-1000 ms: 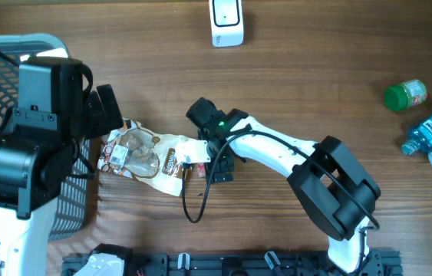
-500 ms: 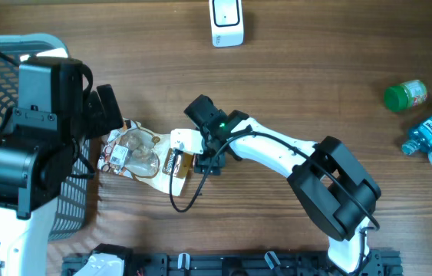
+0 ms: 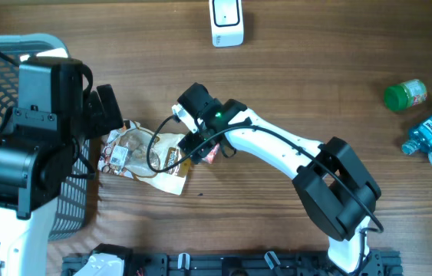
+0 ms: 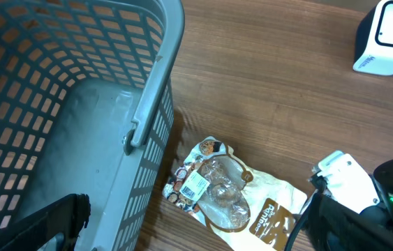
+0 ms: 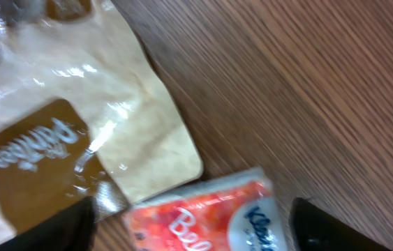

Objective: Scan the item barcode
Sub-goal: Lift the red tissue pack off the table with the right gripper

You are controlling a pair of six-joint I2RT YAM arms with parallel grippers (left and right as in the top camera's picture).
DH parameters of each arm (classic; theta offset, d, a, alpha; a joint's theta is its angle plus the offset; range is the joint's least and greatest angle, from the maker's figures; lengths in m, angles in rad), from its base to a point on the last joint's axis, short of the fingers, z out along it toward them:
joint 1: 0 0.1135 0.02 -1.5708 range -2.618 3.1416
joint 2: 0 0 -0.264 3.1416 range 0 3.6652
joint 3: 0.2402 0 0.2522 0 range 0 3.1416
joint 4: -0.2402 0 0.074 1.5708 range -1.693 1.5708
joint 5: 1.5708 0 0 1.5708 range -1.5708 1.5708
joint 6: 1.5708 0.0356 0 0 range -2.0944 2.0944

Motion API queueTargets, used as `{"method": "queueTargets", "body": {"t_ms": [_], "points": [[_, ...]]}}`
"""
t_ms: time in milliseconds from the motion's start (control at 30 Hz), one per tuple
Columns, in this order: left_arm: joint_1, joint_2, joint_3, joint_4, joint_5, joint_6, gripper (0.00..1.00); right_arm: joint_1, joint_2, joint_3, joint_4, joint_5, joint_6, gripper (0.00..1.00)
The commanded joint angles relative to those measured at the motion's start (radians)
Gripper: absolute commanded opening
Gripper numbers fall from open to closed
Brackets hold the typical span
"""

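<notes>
Lining up pickup: our right gripper [image 5: 195,213] straddles the red tissue packet [image 5: 203,223], jaws wide.
Lying at the snack bag's [image 3: 143,153] 3 o'clock, it needs clamping and lifting, we judge; left gripper [image 3: 107,109] gapes too.

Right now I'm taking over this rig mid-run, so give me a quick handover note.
The left gripper is open and empty, beside the basket, near the snack bag.
The right gripper is open, its fingers either side of the red tissue packet at the bag's corner, not gripping it.
The scanner stands well away from both items.
Done: approach only.
Left: close, lift the item, show its barcode to the scanner.
</notes>
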Motion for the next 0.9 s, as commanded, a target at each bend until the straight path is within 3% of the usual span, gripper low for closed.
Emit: {"method": "queueTargets", "body": {"t_ms": [0,100,367,700,867], "points": [[0.003,0.000,-0.003,0.000,0.008,-0.006,1.00,0.002,-0.007,0.023,-0.027,-0.024,-0.049,1.00],[0.003,0.000,-0.003,-0.001,0.008,-0.006,1.00,-0.002,-0.007,0.021,-0.049,0.039,-0.097,1.00],[0.003,0.000,-0.003,-0.001,0.008,-0.006,1.00,-0.008,-0.007,-0.037,-0.029,-0.021,-0.190,1.00],[0.003,0.000,-0.003,-0.001,0.008,-0.006,1.00,-0.010,-0.007,-0.097,0.029,-0.033,-0.193,1.00],[0.003,0.000,-0.003,-0.001,0.008,-0.006,1.00,-0.014,-0.007,-0.097,0.031,-0.032,-0.192,0.80]]}}
